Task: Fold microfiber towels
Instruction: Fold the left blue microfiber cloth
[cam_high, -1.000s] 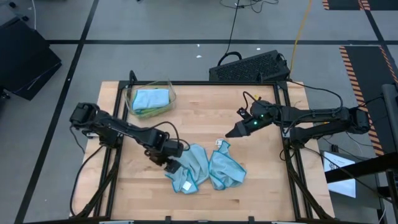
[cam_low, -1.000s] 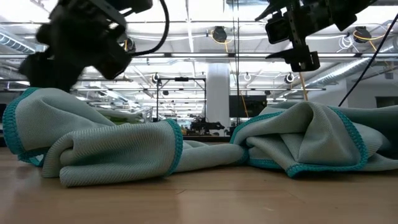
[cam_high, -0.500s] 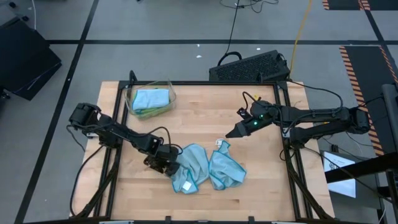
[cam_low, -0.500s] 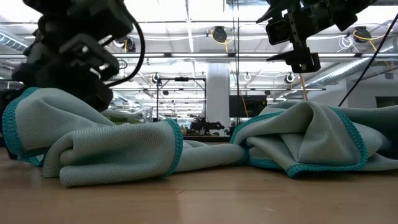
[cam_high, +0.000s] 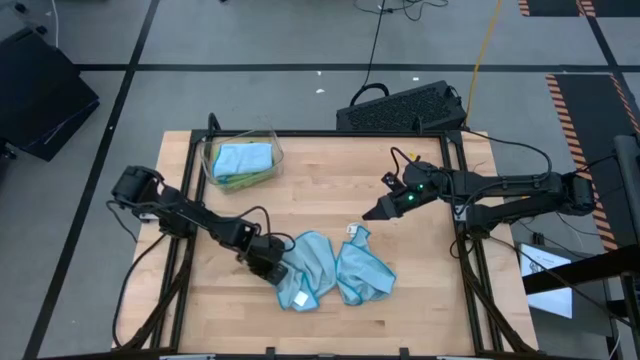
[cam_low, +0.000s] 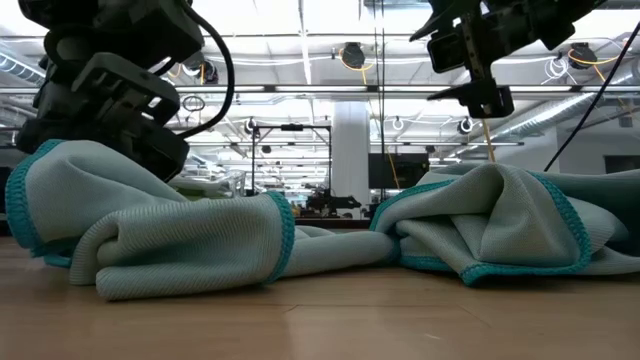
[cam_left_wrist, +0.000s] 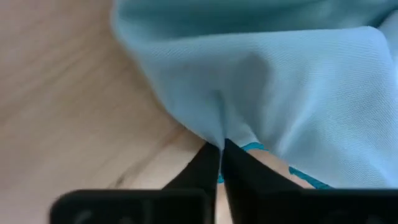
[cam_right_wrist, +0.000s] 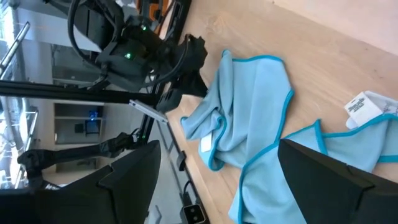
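Two light blue microfiber towels lie crumpled side by side on the wooden table, nearer its front edge: the left towel (cam_high: 306, 268) and the right towel (cam_high: 363, 270), which has a white tag (cam_high: 352, 230). My left gripper (cam_high: 274, 268) is down at the left towel's left edge and shut on it. My right gripper (cam_high: 379, 212) hangs open above the table, beyond the right towel, with nothing between its fingers (cam_right_wrist: 137, 180). In the low view both towels rest in soft folds on the table, the left towel (cam_low: 170, 240) and the right towel (cam_low: 500, 230). My left gripper pinches a raised fold of the left towel's left edge (cam_left_wrist: 219, 138) between its two fingers, beside the teal hem (cam_left_wrist: 252, 147). The fingers slant down from the table's left. The rest of the towel lies slack on the table.
A clear plastic bin (cam_high: 241, 160) with folded blue and green cloths stands at the table's far left. A black frame runs along the table's edges (cam_high: 455, 200). A dark keyboard-like case (cam_high: 400, 105) lies beyond the far edge. Bare wood lies in front of the towels.
My left gripper has come down and a little toward the table's near edge, onto the left towel's left edge. Both towels lie where they were. My right gripper has kept still.
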